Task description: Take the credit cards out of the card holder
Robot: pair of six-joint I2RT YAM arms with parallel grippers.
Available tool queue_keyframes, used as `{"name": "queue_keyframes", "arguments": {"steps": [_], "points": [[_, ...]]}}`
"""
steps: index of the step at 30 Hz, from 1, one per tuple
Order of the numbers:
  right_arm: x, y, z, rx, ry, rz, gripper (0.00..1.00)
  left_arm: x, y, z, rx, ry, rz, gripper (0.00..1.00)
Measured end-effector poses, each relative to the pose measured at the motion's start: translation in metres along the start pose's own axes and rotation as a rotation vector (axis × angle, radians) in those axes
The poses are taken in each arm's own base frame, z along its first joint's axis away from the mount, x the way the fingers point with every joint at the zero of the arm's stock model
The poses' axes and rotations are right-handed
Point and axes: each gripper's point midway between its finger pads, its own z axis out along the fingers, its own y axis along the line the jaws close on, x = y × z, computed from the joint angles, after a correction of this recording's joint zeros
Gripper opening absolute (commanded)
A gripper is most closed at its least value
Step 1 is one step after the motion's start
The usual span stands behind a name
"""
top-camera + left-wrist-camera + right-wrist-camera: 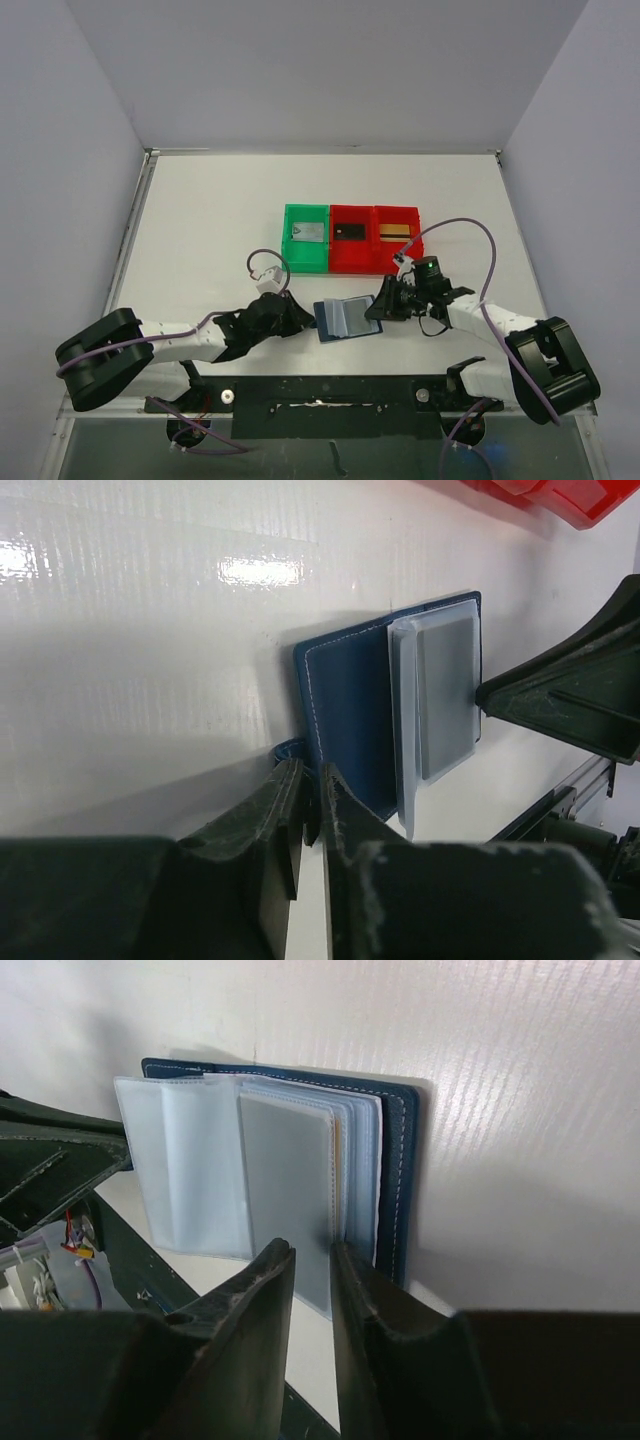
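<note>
The navy card holder lies open on the white table between my grippers. In the left wrist view its navy cover faces me, and my left gripper is shut on its short closure tab. In the right wrist view the clear pockets fan out, one showing a grey card-like rectangle. My right gripper has its jaws a narrow gap apart around that pocket's near edge. A silver-grey card, a black card and a gold-orange card lie in the trays.
One green tray and two red trays stand in a row just beyond the card holder. The left gripper and right gripper flank the holder closely. Grey walls enclose the table.
</note>
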Motion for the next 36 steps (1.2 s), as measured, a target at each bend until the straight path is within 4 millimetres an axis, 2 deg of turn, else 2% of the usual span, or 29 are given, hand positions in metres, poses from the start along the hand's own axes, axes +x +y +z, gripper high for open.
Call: {"name": "queue_keyframes", "arguments": {"steps": [3, 12, 15, 25, 32, 36], "points": [[0.002, 0.003, 0.001, -0.007, 0.007, -0.009, 0.18, 0.001, 0.002, -0.001, 0.000, 0.000, -0.002, 0.00], [0.008, 0.015, 0.002, -0.022, 0.016, -0.045, 0.16, 0.002, 0.003, -0.001, 0.006, 0.004, -0.003, 0.00], [0.007, 0.020, 0.002, -0.022, 0.014, -0.056, 0.12, 0.003, 0.003, -0.001, 0.005, 0.006, -0.002, 0.00], [0.003, 0.030, 0.001, 0.009, 0.021, -0.093, 0.27, 0.002, 0.002, -0.004, 0.008, 0.010, 0.000, 0.00], [0.000, 0.039, -0.002, 0.066, 0.039, -0.174, 0.29, 0.006, 0.003, -0.002, 0.009, 0.025, 0.017, 0.00], [-0.003, 0.032, -0.006, 0.126, 0.019, -0.189, 0.28, 0.008, 0.004, 0.000, 0.007, 0.031, 0.018, 0.00]]}}
